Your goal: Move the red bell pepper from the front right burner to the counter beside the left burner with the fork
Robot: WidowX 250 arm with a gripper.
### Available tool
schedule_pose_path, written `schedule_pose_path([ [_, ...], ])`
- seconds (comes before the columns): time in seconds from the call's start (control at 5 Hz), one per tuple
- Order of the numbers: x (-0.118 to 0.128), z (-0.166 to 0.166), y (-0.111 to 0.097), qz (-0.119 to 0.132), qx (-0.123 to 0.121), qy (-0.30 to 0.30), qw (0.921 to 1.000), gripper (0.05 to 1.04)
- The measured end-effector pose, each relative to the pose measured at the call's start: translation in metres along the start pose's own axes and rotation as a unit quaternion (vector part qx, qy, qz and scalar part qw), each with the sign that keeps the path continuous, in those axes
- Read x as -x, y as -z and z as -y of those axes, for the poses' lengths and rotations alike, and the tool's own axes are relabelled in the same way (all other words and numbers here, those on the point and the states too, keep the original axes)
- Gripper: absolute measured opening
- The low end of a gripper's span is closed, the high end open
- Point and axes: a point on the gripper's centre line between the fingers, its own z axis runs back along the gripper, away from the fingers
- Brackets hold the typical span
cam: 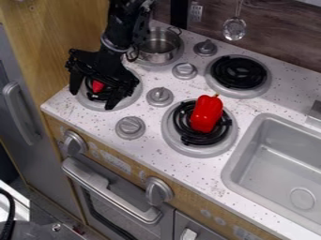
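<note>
The gripper (93, 99) hangs over the front left burner (130, 100), its two fingers spread wide apart. Between them a small red thing (97, 86) shows on or just above the black coil, partly hidden by the gripper; whether a finger touches it I cannot tell. A red bell pepper (207, 114) with a short stem lies on the black coil of the front right burner (176, 143). Behind the gripper, a metal pot (157, 47) stands on the back left burner.
The back right burner (239, 72) has a bare black coil. Several grey knobs, one of them a knob (160, 96) between the front burners, rise from the speckled counter (195, 166). A grey sink (294, 161) is at the right. A slotted metal spoon (234, 29) hangs at the back wall.
</note>
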Motion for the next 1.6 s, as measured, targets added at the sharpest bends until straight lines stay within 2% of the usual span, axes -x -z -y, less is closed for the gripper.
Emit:
schedule_pose_path([
  [0.2,0.005,0.004,0.007,-0.015,-0.001,0.006,0.9999,0.995],
  [0.4,0.013,0.035,-0.005,-0.014,0.028,0.025,0.9992,0.995],
  [0.6,0.017,0.068,-0.033,0.019,0.066,0.049,0.9964,0.995],
  [0.8,0.014,0.101,-0.059,0.041,0.12,0.079,0.9888,0.995],
  [1.0,-0.001,0.118,-0.081,0.07,0.155,0.074,0.9827,0.995],
  [1.2,-0.009,0.133,-0.073,0.052,0.177,0.073,0.9802,0.995],
  [1.4,-0.019,0.147,-0.058,0.038,0.183,0.074,0.9796,0.995],
  [1.6,-0.031,0.156,-0.041,0.032,0.165,0.075,0.9828,0.995],
])
